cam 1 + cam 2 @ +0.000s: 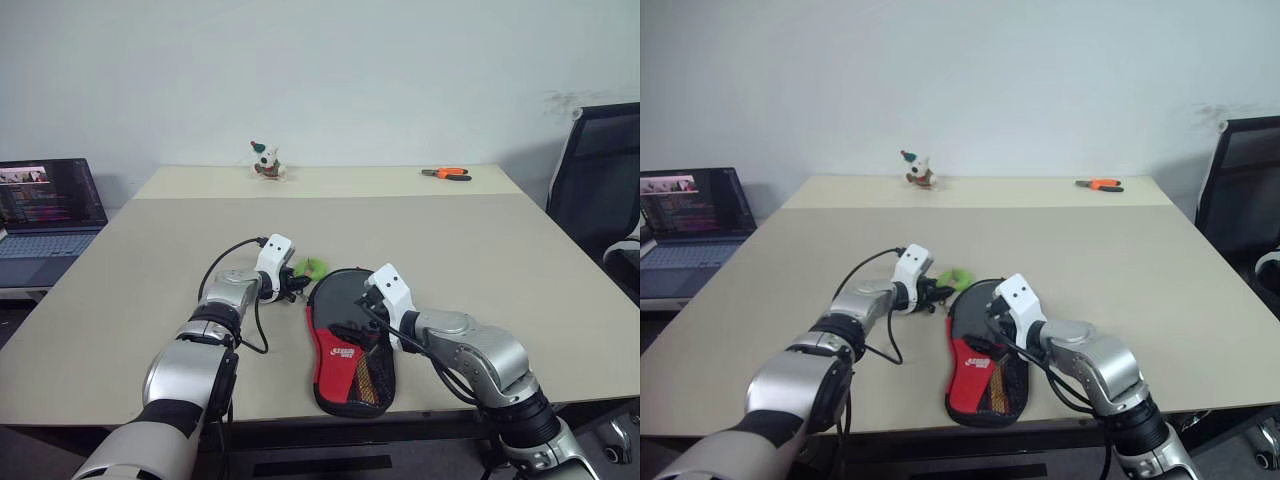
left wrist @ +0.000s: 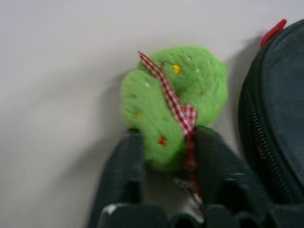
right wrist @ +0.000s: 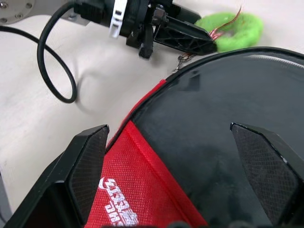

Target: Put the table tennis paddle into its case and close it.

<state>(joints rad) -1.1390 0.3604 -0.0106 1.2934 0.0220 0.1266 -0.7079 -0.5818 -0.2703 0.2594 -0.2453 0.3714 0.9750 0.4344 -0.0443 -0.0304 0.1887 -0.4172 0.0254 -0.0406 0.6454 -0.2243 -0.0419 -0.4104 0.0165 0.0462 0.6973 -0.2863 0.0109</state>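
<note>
The case point(image 1: 348, 345) lies flat near the front edge of the tabletop point(image 1: 480, 240), its rounded end away from the robot and its green charm point(image 2: 173, 102) just beside that end. The left hand point(image 2: 164, 147) is pinched narrow on the soft, fuzzy charm, while the right hand point(image 3: 178, 156) hovers spread wide over the black and red fabric, holding nothing. The cover looks light and floppy, so I'd judge the charm on the zipper the sensible pull point, with the other hand pinning the fabric.
</note>
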